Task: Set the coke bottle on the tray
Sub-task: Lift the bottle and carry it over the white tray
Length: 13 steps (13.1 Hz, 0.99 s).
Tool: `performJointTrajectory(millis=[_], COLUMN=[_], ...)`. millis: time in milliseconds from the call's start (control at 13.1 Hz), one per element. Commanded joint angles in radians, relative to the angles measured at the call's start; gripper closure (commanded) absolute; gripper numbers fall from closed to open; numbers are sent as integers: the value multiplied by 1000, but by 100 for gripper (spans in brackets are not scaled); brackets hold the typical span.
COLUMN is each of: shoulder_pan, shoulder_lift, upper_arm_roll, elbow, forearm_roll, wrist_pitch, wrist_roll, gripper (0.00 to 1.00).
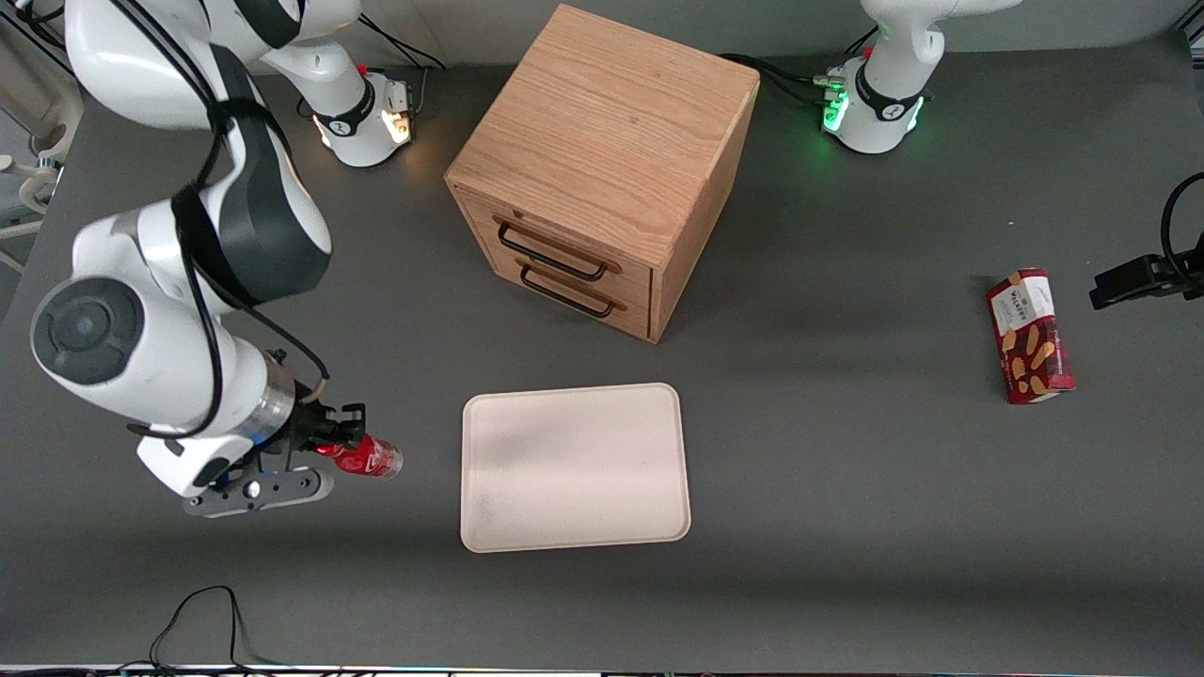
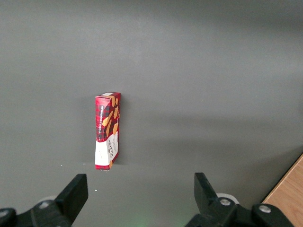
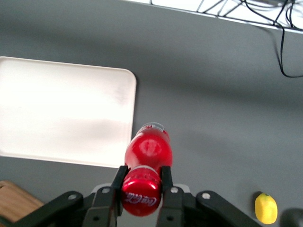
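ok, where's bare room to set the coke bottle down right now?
The whole tray is bare. The gripper, shut on the coke bottle, is beside it toward the working arm's end. Bare table also lies between the tray and the biscuit box. Tightest spot: the strip between the tray and the drawer cabinet.

Lying flat on the matte dark grey table (image 2: 199, 71): a slim red tartan-patterned cardboard biscuit box (image 2: 108, 130) with a white label at one end, well apart from a light wooden corner (image 2: 289, 198). Framing the bare grey surface nearby: two black gripper fingers (image 2: 71, 196), set wide apart
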Motion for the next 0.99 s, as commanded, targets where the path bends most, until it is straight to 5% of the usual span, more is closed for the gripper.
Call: performJointTrajectory(millis=[0, 229, 914], shoulder_pan=[-4, -1, 17], shoulder_lift=[-31, -5, 221], upper_arm_roll=[68, 151, 164], elbow=[7, 21, 13], forearm_roll=[-15, -17, -70], wrist_pitch=[-19, 53, 319], wrist_roll=[1, 74, 58], gripper=[100, 100, 100])
